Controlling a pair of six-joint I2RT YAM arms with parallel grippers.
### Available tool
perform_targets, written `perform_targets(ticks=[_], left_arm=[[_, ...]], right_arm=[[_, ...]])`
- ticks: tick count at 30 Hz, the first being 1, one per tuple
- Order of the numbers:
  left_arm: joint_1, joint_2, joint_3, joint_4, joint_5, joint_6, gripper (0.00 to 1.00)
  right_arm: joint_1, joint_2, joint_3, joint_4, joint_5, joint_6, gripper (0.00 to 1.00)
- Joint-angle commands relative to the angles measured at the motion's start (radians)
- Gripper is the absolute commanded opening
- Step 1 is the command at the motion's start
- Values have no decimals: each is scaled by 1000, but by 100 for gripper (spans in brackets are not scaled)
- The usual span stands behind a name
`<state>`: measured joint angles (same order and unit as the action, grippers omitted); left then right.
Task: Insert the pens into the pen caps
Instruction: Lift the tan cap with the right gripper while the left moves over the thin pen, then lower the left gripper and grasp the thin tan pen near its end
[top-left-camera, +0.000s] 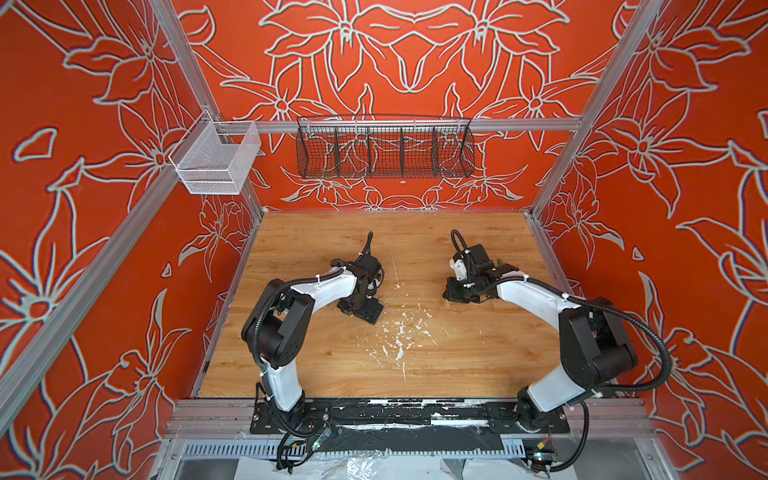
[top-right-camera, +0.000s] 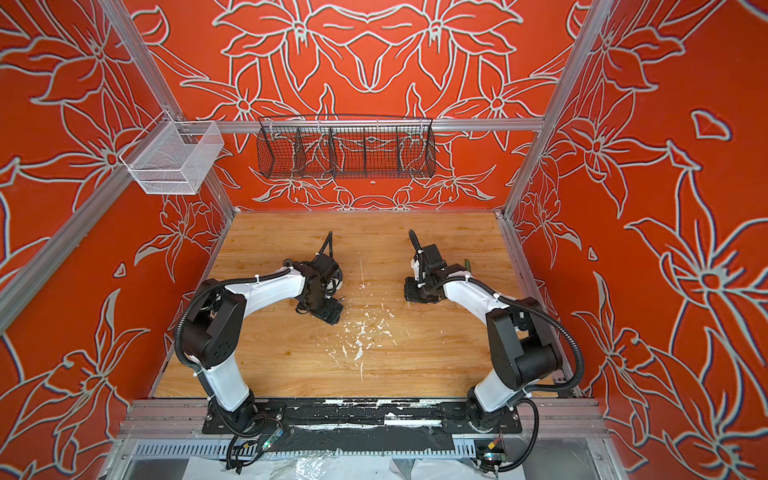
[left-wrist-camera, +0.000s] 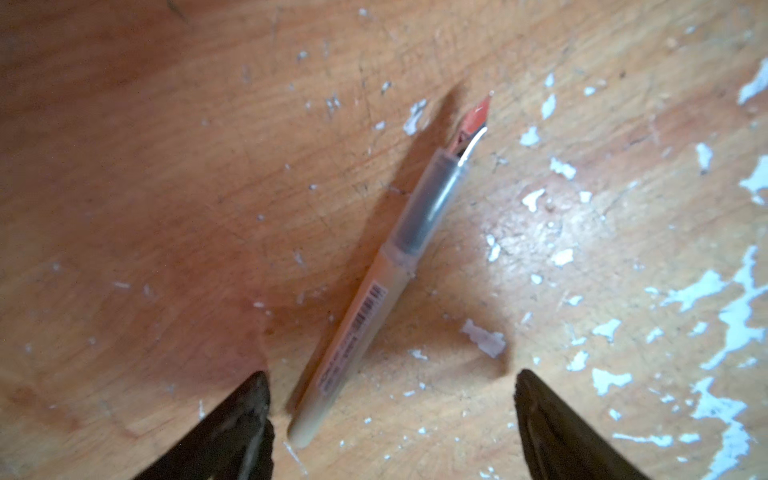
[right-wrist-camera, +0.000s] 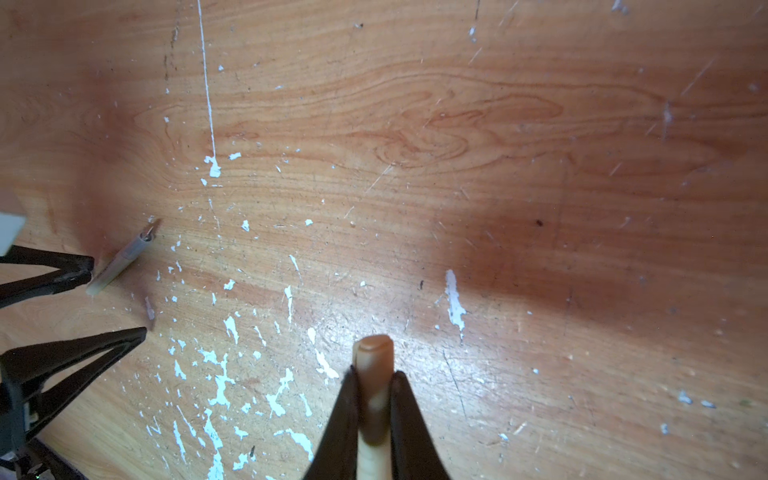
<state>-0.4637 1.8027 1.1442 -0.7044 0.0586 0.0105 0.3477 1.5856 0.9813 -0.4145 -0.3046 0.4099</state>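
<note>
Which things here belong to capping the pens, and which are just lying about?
Job: slim tan plastic pen, lying at the open left gripper; stubby tan plastic cap, clamped in the right gripper.
Just there: white paint flecks on the wooden table; black wire basket; white mesh basket.

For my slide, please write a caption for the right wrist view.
Right gripper shut on tan pen cap; open left gripper straddles tan pen.
</note>
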Motion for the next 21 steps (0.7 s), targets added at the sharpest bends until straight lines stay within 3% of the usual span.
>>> perform_targets(ticks=[1, 8, 14, 21], left_arm=[[2, 17, 7, -35, 46, -3, 88], [-8, -41, -13, -23, 167, -64, 66], [-26, 35, 55, -116, 25, -113, 61], [-63, 74, 83, -148, -52, -136, 55]], right_arm=[[-4, -22, -17, 18, -16, 17, 5], [-4, -12, -16, 25, -26, 14, 5], [-4, -19, -15, 29, -37, 12, 5], [-4, -42, -33, 31, -26, 16, 5]])
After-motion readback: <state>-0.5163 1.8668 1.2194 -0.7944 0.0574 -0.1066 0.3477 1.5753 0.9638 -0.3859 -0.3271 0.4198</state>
